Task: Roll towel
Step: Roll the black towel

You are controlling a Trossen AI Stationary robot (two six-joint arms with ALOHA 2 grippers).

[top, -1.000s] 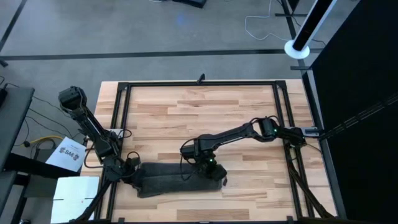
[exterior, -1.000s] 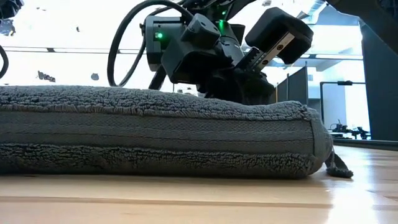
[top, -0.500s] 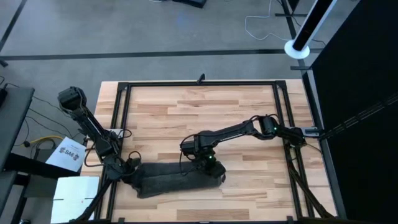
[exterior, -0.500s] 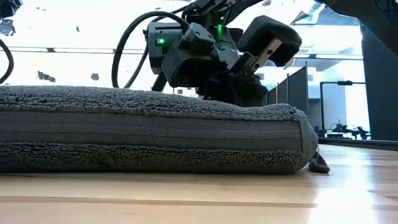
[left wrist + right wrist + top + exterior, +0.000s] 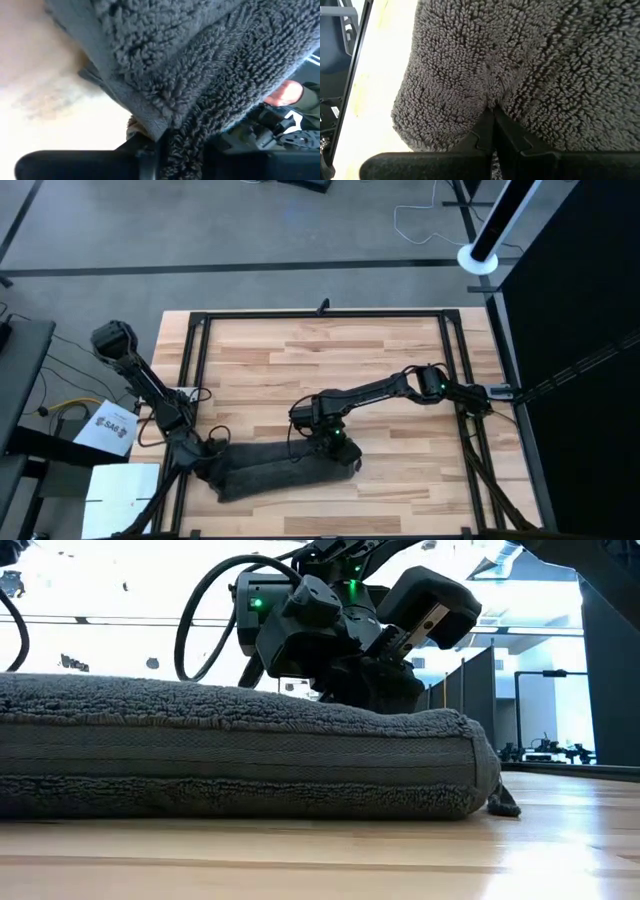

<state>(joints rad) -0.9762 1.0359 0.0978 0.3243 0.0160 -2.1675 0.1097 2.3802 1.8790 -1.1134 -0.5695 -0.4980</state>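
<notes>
The towel (image 5: 285,471) is showing a plain dark charcoal grey across the lower middle of the high view, its looped pile broken by flatter woven bands running lengthwise in the low view. The counter (image 5: 330,370) is displaying pale wood planks in mixed honey and light tan tones, framed by a black rail. Both arms are appearing dark black, and a small green light is glowing on the right end effector (image 5: 375,690) near the upper middle of the low view.

Looped terry cloth towel (image 5: 285,473), wood table (image 5: 330,360)
</notes>
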